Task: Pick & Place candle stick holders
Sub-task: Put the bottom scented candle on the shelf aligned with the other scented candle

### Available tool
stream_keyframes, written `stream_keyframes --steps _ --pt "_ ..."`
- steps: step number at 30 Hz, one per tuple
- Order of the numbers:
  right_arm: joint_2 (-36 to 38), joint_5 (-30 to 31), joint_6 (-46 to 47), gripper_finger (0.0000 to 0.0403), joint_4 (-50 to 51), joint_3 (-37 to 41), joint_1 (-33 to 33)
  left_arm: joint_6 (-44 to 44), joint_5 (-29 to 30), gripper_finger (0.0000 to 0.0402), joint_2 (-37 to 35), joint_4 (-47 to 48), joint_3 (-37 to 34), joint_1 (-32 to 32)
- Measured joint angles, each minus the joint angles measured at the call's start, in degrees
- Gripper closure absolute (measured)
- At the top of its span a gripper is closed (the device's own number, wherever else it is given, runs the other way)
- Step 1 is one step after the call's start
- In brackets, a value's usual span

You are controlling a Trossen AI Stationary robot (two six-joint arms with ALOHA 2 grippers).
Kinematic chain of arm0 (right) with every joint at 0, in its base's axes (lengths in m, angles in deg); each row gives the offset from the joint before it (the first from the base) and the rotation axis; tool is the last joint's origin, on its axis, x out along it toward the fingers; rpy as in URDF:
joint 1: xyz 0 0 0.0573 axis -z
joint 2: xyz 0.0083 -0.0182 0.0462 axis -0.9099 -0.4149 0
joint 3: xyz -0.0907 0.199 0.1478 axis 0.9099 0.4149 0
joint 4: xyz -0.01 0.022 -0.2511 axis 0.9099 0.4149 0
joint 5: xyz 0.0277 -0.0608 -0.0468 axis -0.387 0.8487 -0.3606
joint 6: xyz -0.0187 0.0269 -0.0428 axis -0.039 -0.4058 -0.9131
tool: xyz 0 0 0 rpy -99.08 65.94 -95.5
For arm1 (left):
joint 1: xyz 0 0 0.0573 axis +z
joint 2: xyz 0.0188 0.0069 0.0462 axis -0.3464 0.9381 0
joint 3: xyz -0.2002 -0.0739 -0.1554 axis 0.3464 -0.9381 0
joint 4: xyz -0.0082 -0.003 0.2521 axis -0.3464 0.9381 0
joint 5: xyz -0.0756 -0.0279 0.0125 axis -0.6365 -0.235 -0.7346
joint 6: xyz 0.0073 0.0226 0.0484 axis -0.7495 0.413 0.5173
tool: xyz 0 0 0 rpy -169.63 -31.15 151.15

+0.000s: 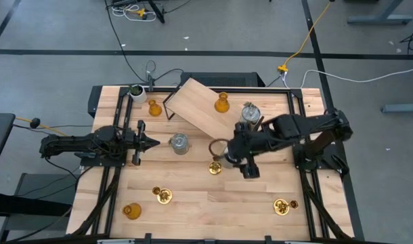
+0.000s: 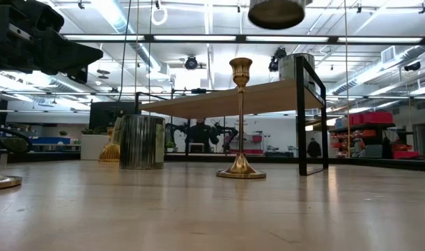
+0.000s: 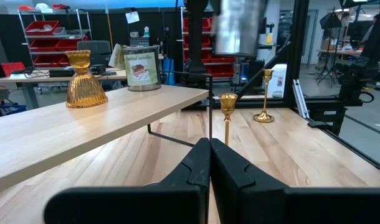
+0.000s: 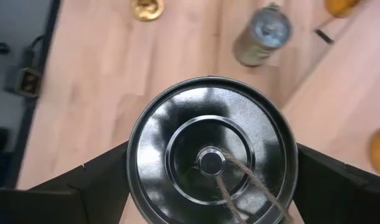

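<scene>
Grey cylinder [image 4: 212,152] clamped in right tool [image 1: 235,154], frame centre, aloft. Keep it level, lower squarely onto shelf [image 1: 206,107]. Left tool [image 1: 149,142] clenched, empty.

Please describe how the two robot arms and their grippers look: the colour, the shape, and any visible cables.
Both arms are black, built of jointed, rounded segments. The left gripper ends in a narrow pointed tip; up close, its fingers are matte black and wedge-shaped, with angular stepped edges. The right gripper has broad, flat black fingers. Dark cables run down from each arm's base over the table's front edge.
</scene>
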Motion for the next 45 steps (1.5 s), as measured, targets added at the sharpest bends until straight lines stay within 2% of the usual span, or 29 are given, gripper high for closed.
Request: stream_keyframes --steps 10,15,33,45 --pt "0.00 4.19 -0.49 0.0037 0.74 0.02 7.10 0.00 0.00 0.0390 0.00 0.00 0.00 0.02" --pt "0.02 4.04 -1.56 0.0037 0.49 3.01 9.24 0.00 0.00 0.0390 0.00 0.00 0.02 0.02" --pt "0.00 4.04 -1.00 0.0037 -4.37 11.29 13.31 0.00 0.00 0.0390 0.00 0.00 0.02 0.00" --pt "0.00 4.09 0.47 0.0037 -3.41 12.13 14.68 0.00 -0.02 0.0390 0.00 0.00 0.00 0.01"
